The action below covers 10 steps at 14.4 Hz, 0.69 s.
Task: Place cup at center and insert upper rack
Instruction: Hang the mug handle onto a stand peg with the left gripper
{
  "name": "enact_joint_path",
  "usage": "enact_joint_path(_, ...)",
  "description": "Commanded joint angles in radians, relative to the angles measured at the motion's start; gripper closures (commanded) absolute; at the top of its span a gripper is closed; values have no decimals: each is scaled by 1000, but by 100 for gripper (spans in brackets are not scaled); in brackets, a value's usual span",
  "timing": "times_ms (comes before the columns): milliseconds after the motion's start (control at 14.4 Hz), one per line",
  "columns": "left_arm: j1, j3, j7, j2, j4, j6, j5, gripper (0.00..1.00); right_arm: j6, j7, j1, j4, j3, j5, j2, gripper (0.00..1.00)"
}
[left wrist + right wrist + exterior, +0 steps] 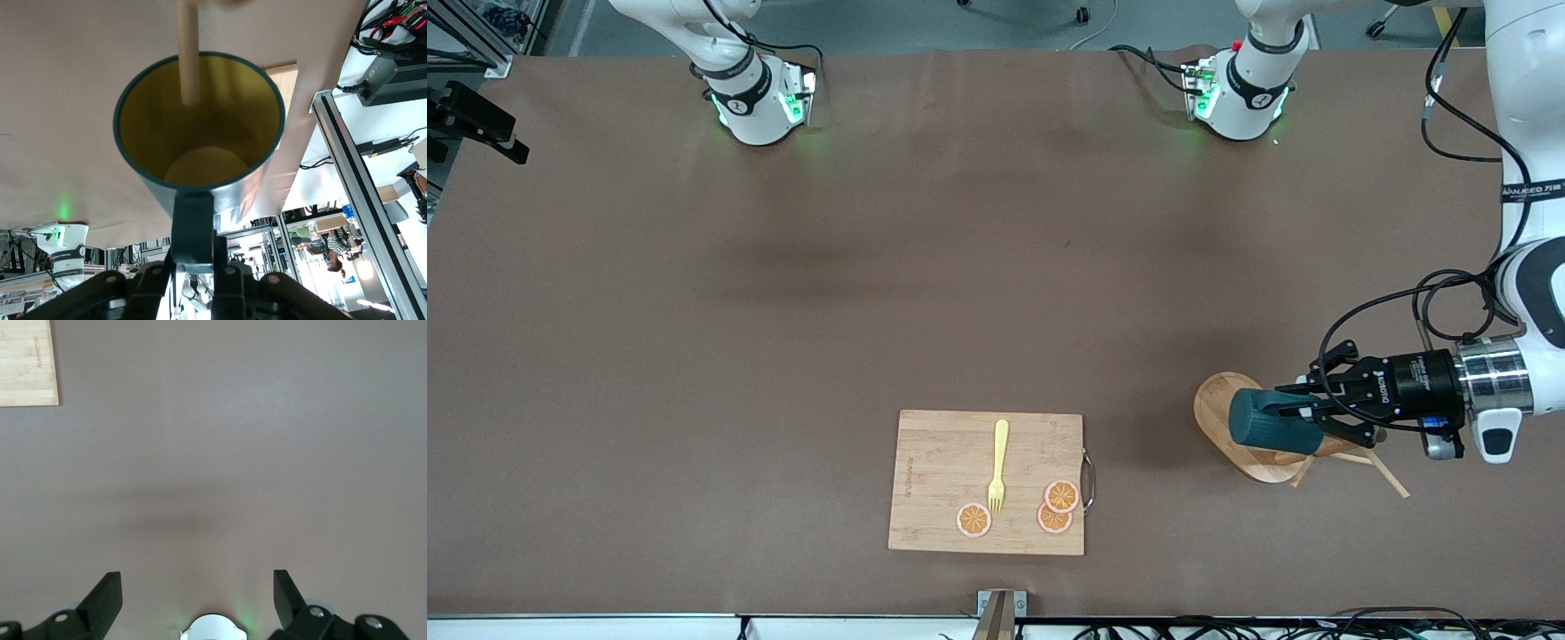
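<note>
The brown desk [783,293] carries a bamboo cutting board [943,480] near its front-camera edge. The upper rack [1227,404] rests on the desk beside that board, toward the left arm's end.

Matt brown desk [783,311]; pale grained wood on the cutting board [943,471] and upper rack [1218,404]. Cup [1267,422] glossy teal, smooth ochre inside. Plastic-looking yellow fork [999,464].

cup [1267,423]: 1; mug tree [1218,404]: 1; cutting board [943,480]: 1; fork [999,466]: 1; orange slices [974,520]: 3
</note>
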Motion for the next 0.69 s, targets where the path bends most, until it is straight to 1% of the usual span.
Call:
enact_joint_path(0, 25, -7, 54, 29, 6, -28, -77, 99, -2, -8, -2, -16, 6, -16, -19, 0)
enact_joint_path(278, 92, -8, 119, 74, 9, -97, -127, 99, -5, -7, -3, -18, 6, -16, -19, 0)
enact_joint_path(417, 105, -7, 131, 84, 9, -120, -137, 99, -5, -5, -3, -18, 6, -16, -19, 0)
enact_joint_path(625, 114, -8, 131, 94, 10, -120, -140, 99, -11, 9, -6, -18, 5, -11, -19, 0)
